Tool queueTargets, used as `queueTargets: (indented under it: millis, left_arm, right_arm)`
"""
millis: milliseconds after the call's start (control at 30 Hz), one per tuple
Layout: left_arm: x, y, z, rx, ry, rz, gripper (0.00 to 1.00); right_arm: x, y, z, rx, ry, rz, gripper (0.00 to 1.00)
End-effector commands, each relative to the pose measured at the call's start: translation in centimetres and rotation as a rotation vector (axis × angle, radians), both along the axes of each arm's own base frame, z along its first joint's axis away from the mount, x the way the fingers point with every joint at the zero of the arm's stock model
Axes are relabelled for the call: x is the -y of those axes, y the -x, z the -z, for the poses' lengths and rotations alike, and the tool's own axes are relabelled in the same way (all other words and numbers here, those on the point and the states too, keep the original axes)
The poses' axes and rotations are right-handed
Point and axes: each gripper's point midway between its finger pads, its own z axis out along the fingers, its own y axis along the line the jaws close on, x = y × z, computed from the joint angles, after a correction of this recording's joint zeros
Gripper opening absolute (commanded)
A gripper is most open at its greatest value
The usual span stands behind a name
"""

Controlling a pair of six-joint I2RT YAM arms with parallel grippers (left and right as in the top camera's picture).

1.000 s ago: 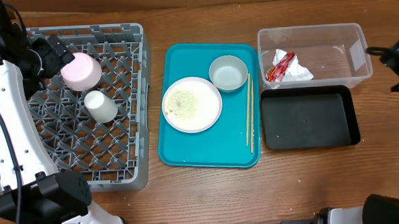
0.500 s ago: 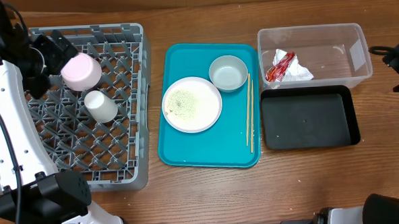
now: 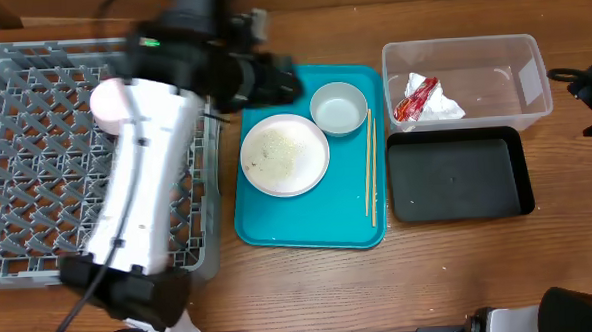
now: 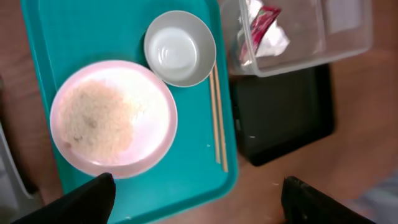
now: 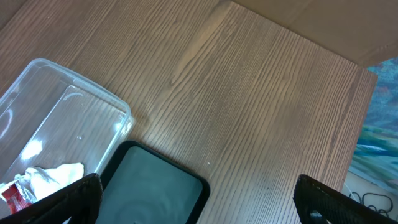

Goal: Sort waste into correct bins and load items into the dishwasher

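L gripper hangs over teal tray, jaws spread wide, nothing btwn them. On the tray, nearest: plate w/ loose rice grains on it. Chopsticks lie along tray's R side; small bowl sits just behind plate. Black tray is R of teal tray. Clear tub sits right behind it w/ red wrapper + white tissue inside. Dish rack fills L side, pinkish bowl in its far part, partly hidden by arm. R gripper is at R table edge by tub, jaws spread, holding nothing.
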Motion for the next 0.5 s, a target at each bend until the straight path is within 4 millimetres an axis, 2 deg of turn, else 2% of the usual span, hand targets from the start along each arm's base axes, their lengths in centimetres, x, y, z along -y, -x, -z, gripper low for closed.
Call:
queueTargets:
  millis: [0,100,167,200,267,367,467]
  left_arm:
    - [0.1,-1.9,2.5,0.146,-0.333,-0.043,0.88]
    - [2.4,-3.2,4.0,0.244,-0.469,-0.008,0.87]
    - [4.2,-4.0,5.6,0.271,-0.5,0.065,0.87]
    - [5.2,-4.5,6.7,0.278,-0.508,0.106,0.85]
    - [7.1,-5.7,10.1,0.277,-0.537,0.217,0.8]
    - [8.1,-6.7,13.9,0.255,-0.563,0.283,0.79]
    - [9.2,-6.5,17.4,0.195,-0.541,0.338,0.79]
  right_arm:
    - [0.1,0.1,-0.3,0.01,0.007,0.004,1.0]
    - [0.1,0.1,-0.3,0.01,0.007,0.004,1.0]
    - [0.1,0.1,-0.3,0.01,0.007,0.004,1.0]
    - [0.1,0.1,-0.3,0.009,0.007,0.004,1.0]
    - [0.1,0.1,-0.3,0.01,0.007,0.004,1.0]
    - [0.1,0.1,-0.3,0.01,0.007,0.004,1.0]
    - [0.1,0.1,-0.3,0.009,0.007,0.004,1.0]
